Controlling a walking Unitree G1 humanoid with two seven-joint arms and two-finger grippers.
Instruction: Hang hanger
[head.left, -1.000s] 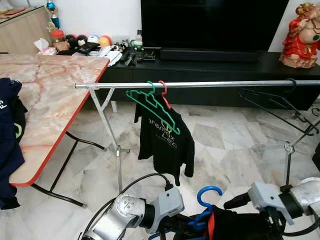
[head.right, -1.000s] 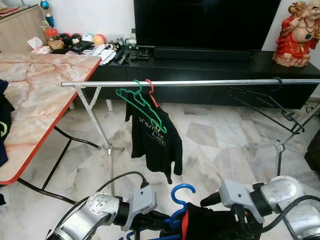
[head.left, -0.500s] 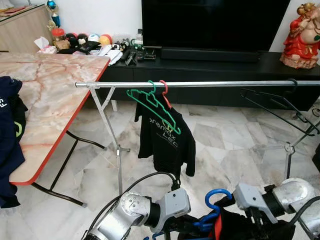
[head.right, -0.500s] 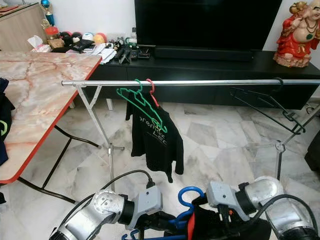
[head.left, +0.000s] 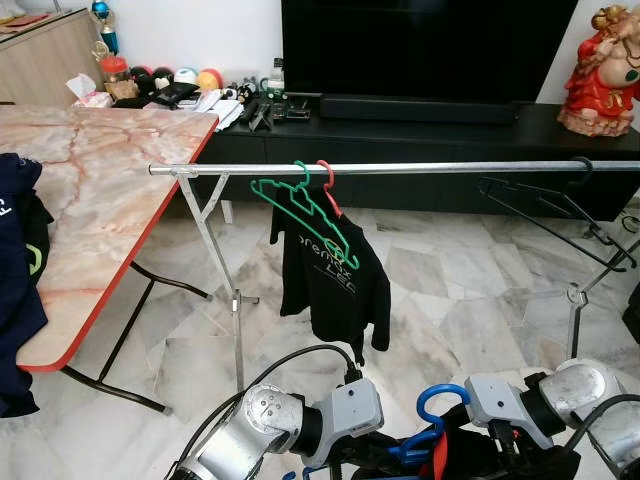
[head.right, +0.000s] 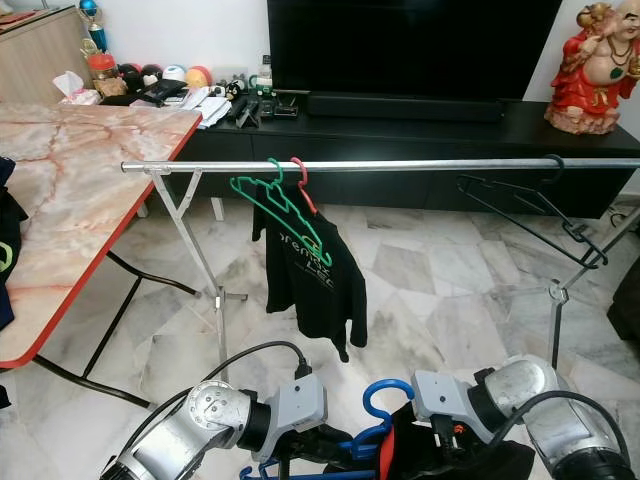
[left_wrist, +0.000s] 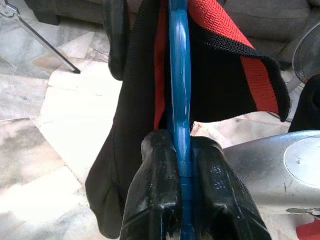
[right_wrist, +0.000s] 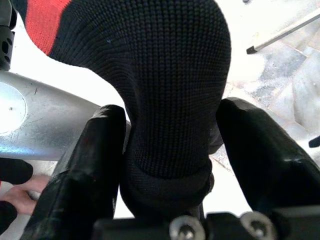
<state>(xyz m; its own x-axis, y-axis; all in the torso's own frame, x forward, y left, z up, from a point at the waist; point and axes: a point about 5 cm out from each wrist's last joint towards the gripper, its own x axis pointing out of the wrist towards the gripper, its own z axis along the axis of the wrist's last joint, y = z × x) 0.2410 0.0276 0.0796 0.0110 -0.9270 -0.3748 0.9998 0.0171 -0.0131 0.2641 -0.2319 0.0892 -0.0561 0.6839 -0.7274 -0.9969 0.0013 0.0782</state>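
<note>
A blue hanger (head.left: 441, 402) carrying a black garment with a red stripe (left_wrist: 220, 70) sits low in front of me, between my two arms. My left gripper (left_wrist: 181, 150) is shut on the hanger's blue bar (left_wrist: 180, 100). The fingers (right_wrist: 95, 155) of my right gripper (right_wrist: 172, 125) stand open on either side of a bunched fold of the black knit fabric (right_wrist: 170, 75). Ahead runs a silver rail (head.left: 450, 168). It holds a green hanger (head.left: 310, 215), a red hanger (head.left: 327, 185) with a black shirt (head.left: 335, 290), and, far right, a black hanger (head.left: 560, 215).
A marble-topped table with a red edge (head.left: 110, 200) stands on the left, with a dark blue garment (head.left: 18, 290) hanging over its near edge. Behind the rail are a black TV stand (head.left: 420, 130) and a red statue (head.left: 605, 70). The rack's legs (head.left: 225, 270) stand on marble floor.
My right arm has come down a little at the garment. The blue hook has shifted a little to the right, along with my left arm.
</note>
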